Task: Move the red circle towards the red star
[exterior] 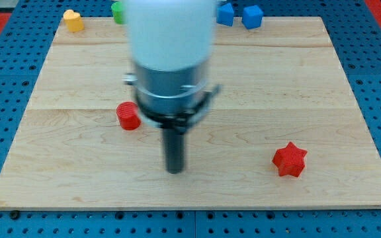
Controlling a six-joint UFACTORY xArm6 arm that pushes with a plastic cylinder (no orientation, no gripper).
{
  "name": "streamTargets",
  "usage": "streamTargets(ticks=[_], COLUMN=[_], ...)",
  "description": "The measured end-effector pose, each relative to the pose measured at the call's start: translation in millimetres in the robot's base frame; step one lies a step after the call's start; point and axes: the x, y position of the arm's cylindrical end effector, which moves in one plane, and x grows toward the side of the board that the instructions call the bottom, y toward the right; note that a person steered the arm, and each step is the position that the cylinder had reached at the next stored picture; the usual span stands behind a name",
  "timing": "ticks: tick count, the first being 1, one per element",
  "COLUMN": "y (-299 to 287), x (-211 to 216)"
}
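The red circle (128,116) is a short red cylinder on the wooden board, left of the middle. The red star (290,159) lies at the lower right of the board. My tip (174,170) is the lower end of the dark rod, below and to the right of the red circle and apart from it. The red star is far to the right of the tip. The arm's white and grey body hides the board's upper middle.
A yellow heart-shaped block (73,20) sits at the board's top left corner. A green block (118,11) shows beside the arm at the top edge. Two blue blocks (225,14) (252,16) sit at the top right of the arm. The board (323,99) rests on a blue perforated base.
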Motion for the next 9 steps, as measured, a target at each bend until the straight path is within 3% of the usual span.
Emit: streamTargets(ticks=[2,3,4,7,8,9], y=[-115,-127,-85,41,71,65], x=[-63,-102,-106,-57,-35,-20])
